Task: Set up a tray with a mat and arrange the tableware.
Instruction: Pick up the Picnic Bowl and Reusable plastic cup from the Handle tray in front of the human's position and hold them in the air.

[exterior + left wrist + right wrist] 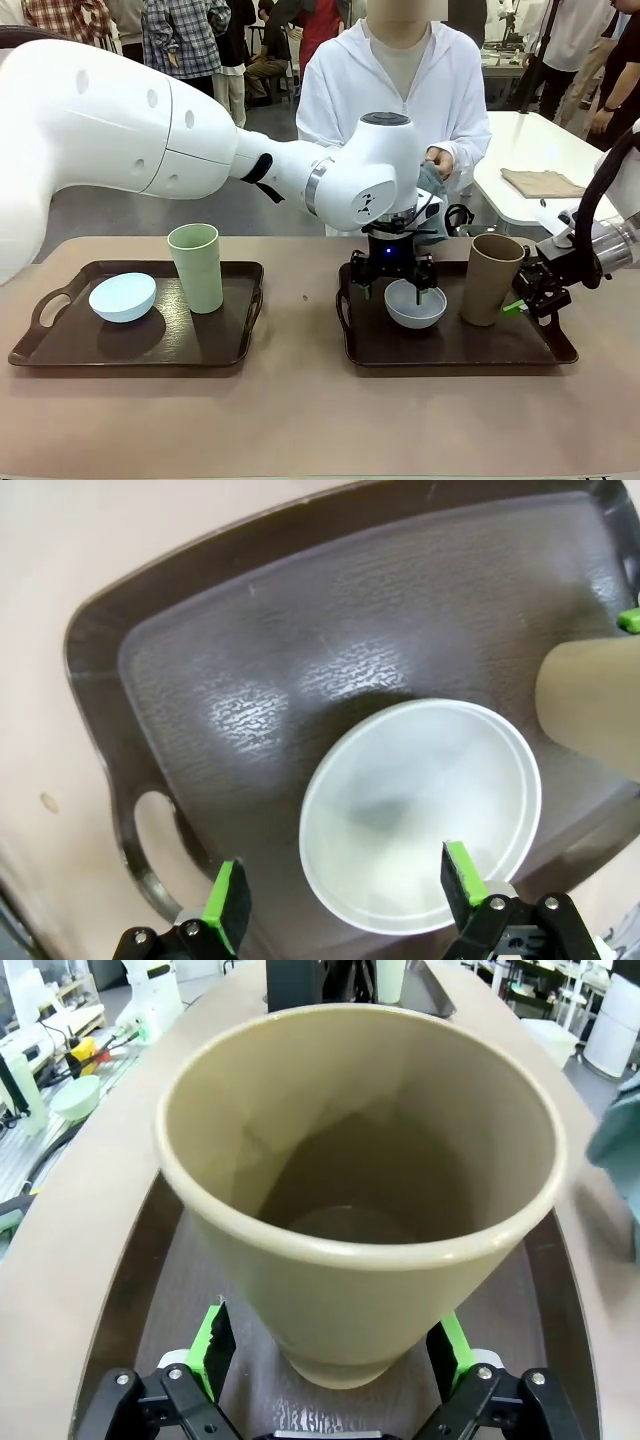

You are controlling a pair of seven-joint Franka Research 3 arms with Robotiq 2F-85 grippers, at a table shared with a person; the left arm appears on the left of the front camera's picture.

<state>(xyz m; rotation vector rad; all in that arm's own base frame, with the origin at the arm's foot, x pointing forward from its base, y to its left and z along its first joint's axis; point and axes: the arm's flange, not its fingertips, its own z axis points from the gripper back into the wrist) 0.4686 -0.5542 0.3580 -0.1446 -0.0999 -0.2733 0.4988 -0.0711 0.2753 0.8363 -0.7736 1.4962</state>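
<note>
On the left of the table [300, 420] we see the left tray [130, 366], dark brown with cut-out handles. The pale blue bowl [122, 297] rests in its left half. The light green cup [196, 267] stands upright just to the bowl's right, toward the tray's far edge.

The left arm [150, 120] comes in from the left and stretches across the middle to the right tray [450, 362]. There the left gripper [392, 290] points straight down over the greyish-white bowl [415, 305], which sits in that tray's left half. From the left wrist we see its fingers [225, 908] spread wide. One green pad is outside the bowl, above the tray floor. The other is above the bowl's inside, close to the rim. They straddle the bowl's wall without pinching it.

Behind this gripper, at the far side, a person [400, 70] in a white top holds a grey-blue cloth [432, 185] in one hand [440, 160].

Just right of the bowl, on the same tray, the brown cup [492, 279] stands with its mouth up. The right gripper [518, 300] meets it low down from the right. From the right wrist, its fingers [212, 1348] are spread with the cup's lower part between them. We cannot tell whether either pad touches the cup.
</note>
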